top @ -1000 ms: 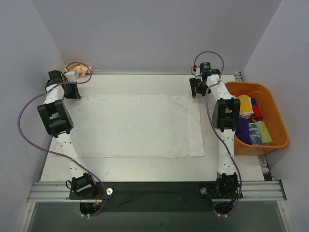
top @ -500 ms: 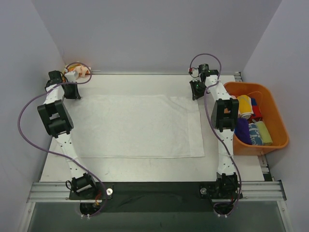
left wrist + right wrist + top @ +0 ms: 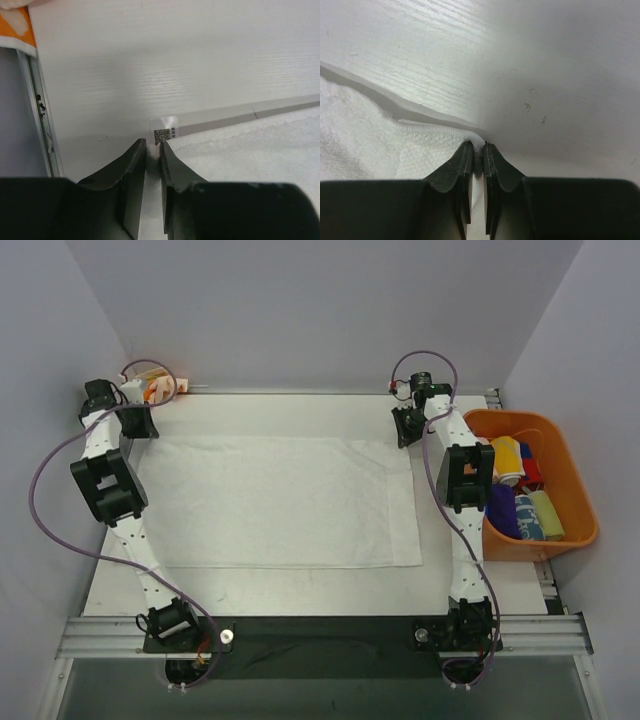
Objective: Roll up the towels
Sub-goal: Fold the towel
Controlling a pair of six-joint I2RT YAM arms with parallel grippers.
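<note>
Now, left arm [image 3: 108,485], right arm [image 3: 465,475] outstretched, jaws pinching white towel [image 3: 280,500] corners

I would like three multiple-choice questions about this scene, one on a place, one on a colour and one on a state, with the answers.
1. Where is the bin? A. at the right side of the table B. at its left side C. in its middle
2. What colour is the spread towel? A. blue B. white C. orange
3. How is the right hand? A. wide open B. shut on a roll C. shut on the towel's corner

Answers:
1 A: it stands at the right edge in the top view.
2 B: it is plain white in all views.
3 C: cloth sits pinched at its tip.
</note>
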